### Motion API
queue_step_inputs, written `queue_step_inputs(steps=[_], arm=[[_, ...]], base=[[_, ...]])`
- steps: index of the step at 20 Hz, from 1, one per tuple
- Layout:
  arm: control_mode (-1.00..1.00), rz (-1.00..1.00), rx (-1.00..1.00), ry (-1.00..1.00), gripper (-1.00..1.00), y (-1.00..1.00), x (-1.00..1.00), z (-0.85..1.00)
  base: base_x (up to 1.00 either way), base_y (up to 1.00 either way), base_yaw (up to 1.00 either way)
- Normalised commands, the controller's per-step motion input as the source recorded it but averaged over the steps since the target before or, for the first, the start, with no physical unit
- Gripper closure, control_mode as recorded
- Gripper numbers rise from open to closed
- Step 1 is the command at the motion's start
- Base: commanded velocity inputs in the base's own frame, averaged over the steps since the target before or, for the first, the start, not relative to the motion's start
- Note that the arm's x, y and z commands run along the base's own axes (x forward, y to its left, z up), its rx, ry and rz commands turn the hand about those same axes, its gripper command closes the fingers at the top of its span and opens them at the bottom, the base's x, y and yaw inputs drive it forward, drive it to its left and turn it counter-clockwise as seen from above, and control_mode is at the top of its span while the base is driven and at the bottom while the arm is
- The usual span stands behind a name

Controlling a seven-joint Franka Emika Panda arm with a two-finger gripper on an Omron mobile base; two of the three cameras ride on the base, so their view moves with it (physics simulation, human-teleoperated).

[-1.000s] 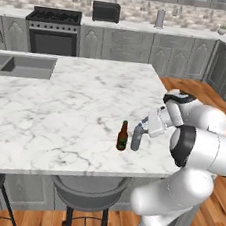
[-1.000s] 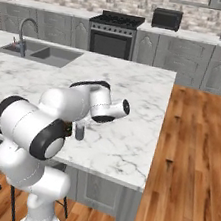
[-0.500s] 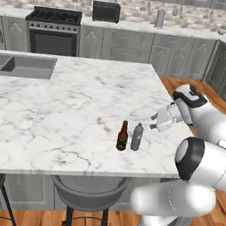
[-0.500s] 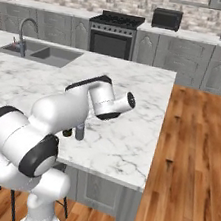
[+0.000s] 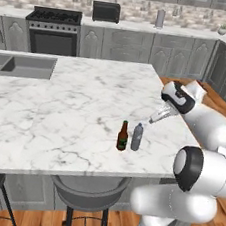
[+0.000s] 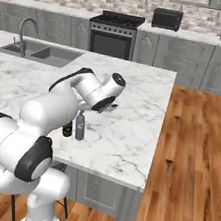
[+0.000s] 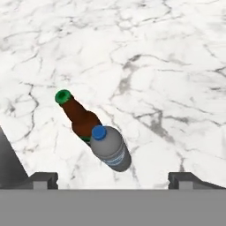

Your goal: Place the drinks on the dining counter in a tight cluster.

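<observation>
The grey-blue bottle and brown beer bottle stood close together on the island, below the gripper.

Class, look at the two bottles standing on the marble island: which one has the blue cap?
The grey-blue bottle, the shorter, paler one. Its neighbour, the brown beer bottle, has a green cap.

Brown beer bottle green-capped; grey bottle blue-capped

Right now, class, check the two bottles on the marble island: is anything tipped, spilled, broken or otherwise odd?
Nothing stands out. The brown beer bottle and the grey-blue bottle both stand upright, capped, close side by side near the front edge of the dining counter. No liquid shows on the marble. The gripper is open above them, holding nothing.
</observation>
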Motion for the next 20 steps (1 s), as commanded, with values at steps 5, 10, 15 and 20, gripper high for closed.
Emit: queue_step_inputs(steps=[5, 10, 15, 20], arm=[[-1.0, -0.53, -0.34, 0.02, -1.0, 0.05, -0.07, 0.0], [-1.0, -0.54, -0.22, 0.0, -1.0, 0.0, -0.49, 0.15], [-1.0, -0.21, -0.04, -0.04, -1.0, 0.33, -0.68, 0.84], [-1.0, -0.06, 0.0, -0.01, -1.0, 0.05, -0.77, 0.92]], base=[[0.0, 0.0, 0.0], [0.0, 0.0, 0.0], [0.0, 0.0, 0.0], [0.0, 0.0, 0.0]])
